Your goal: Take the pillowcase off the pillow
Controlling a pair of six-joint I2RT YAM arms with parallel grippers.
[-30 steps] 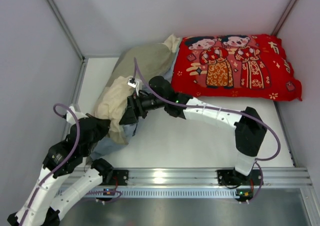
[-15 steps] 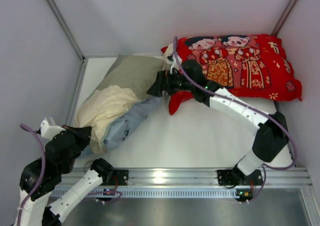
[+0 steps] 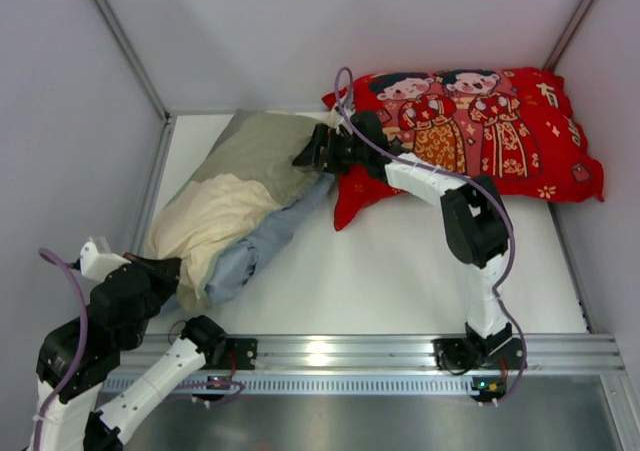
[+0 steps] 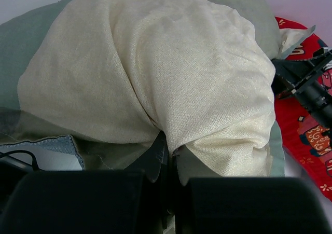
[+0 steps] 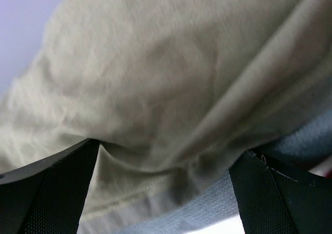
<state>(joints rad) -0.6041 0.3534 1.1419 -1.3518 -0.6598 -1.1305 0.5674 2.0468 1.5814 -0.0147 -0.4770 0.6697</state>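
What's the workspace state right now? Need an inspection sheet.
Surface: white table, metal rail at near edge.
Job's things: pillowcase at left, bulging, so still on; pillow not visible.
Clutter: red cartoon-print pillow, far right.
Grippers: left gripper shut on pillowcase's near end; right gripper open, straddling a sage fold at its far end.
Cables: purple cable on each arm, right one by the red pillow's corner.
Surroundings: white walls; nothing else seen.
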